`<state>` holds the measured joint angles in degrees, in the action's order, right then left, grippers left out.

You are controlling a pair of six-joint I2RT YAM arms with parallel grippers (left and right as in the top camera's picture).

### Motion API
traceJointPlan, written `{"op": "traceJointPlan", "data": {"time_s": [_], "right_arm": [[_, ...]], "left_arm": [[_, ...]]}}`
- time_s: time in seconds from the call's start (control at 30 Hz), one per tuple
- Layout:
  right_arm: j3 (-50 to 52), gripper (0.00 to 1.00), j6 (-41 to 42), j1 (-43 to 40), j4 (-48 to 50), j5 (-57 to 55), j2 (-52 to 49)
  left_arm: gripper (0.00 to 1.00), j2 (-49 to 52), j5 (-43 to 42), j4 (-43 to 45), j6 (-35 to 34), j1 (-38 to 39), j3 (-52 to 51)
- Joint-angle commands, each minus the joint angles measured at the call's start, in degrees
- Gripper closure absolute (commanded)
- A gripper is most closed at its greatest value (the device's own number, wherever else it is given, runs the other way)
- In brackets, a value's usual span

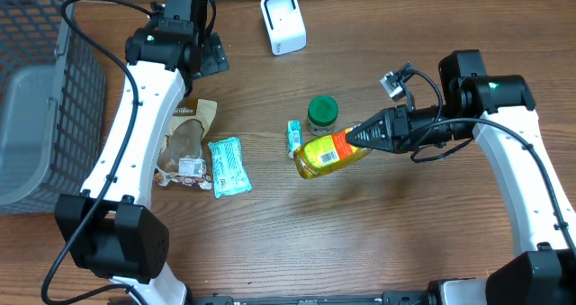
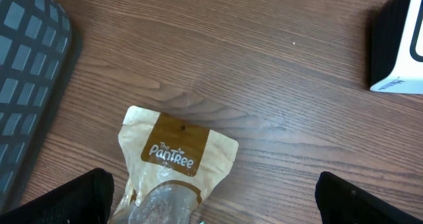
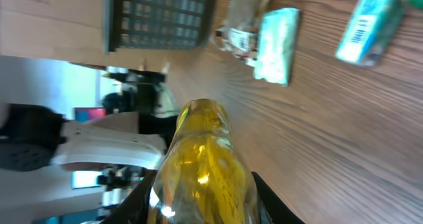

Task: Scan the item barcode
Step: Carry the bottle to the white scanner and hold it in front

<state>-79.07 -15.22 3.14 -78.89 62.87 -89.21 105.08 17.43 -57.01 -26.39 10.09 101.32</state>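
Yellow bottle (image 1: 328, 152) pinched sideways in right gripper (image 1: 358, 138) | left gripper (image 1: 209, 58) fingers spread wide near snack bag (image 2: 175, 159)

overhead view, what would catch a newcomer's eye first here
The yellow bottle stands out first, held sideways just right of centre in the right tool, with its orange label showing. Next come the white scanner standing at the top of the view and the grey basket at the left edge.

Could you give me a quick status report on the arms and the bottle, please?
Left gripper open, near brown snack bag. Right gripper shut on yellow bottle. Green-lidded jar between bottle and white scanner.
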Motion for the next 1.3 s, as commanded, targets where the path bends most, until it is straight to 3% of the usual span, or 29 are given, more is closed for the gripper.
{"op": "traceJointPlan", "data": {"time_s": [0.0,0.37,0.5,0.7,0.93,1.03,1.07,1.13,1.27], "right_arm": [[-1.6,0.77,1.9,0.1,1.2,-5.7,1.4],[-1.5,0.79,20.9,2.3,9.8,-36.2,1.4],[-3.2,0.79,24.5,2.5,12.9,-38.9,1.4],[-14.3,0.79,26.0,3.5,10.1,-43.2,1.4],[-41.9,0.79,27.2,14.4,2.7,-63.6,-5.8],[-45.1,0.75,23.2,19.6,6.5,-72.7,-9.6],[-45.1,0.69,19.4,22.2,10.7,-77.8,-11.7],[-45.1,0.68,10.9,26.2,17.8,-85.4,-15.8],[-45.1,0.69,-3.5,29.7,27.5,-88.3,-22.4]], "left_arm": [[0.00,-0.9,1.0,0.2,0.7,0.2,0.7],[0.00,-0.9,1.0,0.2,0.7,0.2,0.7],[0.00,-0.9,1.0,0.2,0.7,0.2,0.7],[0.01,-0.8,1.0,0.2,0.7,0.2,0.7],[0.00,-0.8,1.0,0.2,0.7,0.2,0.7],[0.00,-0.8,1.0,0.2,0.7,0.2,0.7],[0.00,-0.9,1.0,0.2,0.7,0.2,0.7],[0.00,-0.9,1.0,0.2,0.7,0.2,0.7],[0.00,-0.9,1.0,0.2,0.7,0.2,0.7]]}}
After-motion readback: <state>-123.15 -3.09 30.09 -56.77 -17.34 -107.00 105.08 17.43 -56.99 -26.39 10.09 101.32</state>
